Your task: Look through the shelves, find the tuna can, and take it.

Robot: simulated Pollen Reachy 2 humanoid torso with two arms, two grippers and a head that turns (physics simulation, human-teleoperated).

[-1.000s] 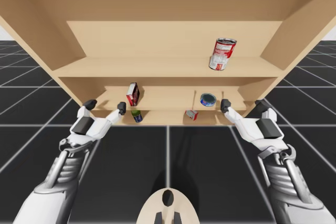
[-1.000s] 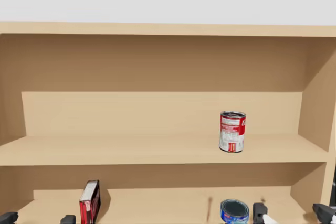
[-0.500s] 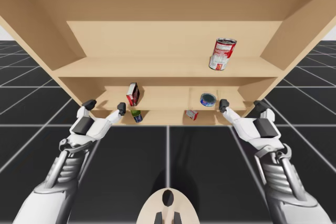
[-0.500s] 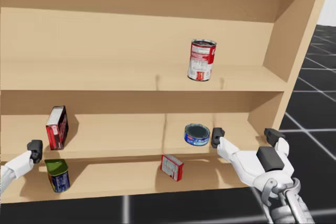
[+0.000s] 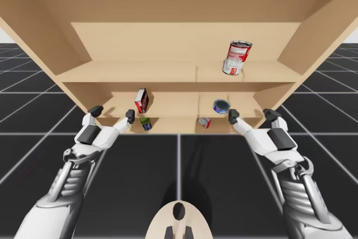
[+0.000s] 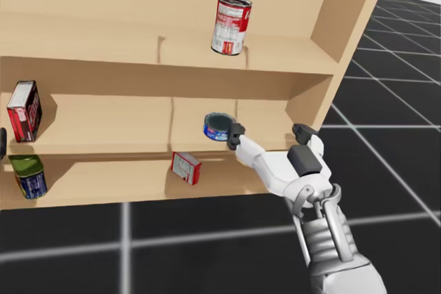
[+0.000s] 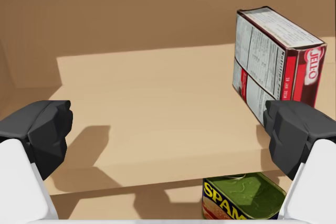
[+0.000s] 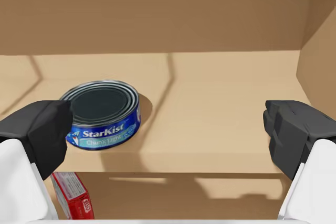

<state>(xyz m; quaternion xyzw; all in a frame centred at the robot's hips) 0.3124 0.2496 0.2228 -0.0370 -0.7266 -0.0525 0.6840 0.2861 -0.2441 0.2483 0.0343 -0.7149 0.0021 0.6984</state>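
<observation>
Centre of the head view: tuna can (image 6: 218, 127) on the middle shelf (image 6: 103, 129), just beside my right gripper (image 6: 269, 132), fingers apart; left gripper (image 5: 113, 112) also spread.

Tuna can (image 5: 221, 106): short, wide, round tin. Blue side wall with a paler band and white lettering; dark, glossy top inside a thin metal rim. Upright, flat on its base. On the middle shelf (image 5: 173, 104), in its right half, near the front edge and well apart from the right side wall. Right of centre in the high view, about mid-height. At the centre of the head view, tuna can (image 6: 217, 127) just beside a dark fingertip. In the right wrist view, ahead of the right gripper (image 8: 168, 132), off toward one finger and partly hidden behind its tip; touching or not, impossible to tell. Not clasped from two sides.
</observation>
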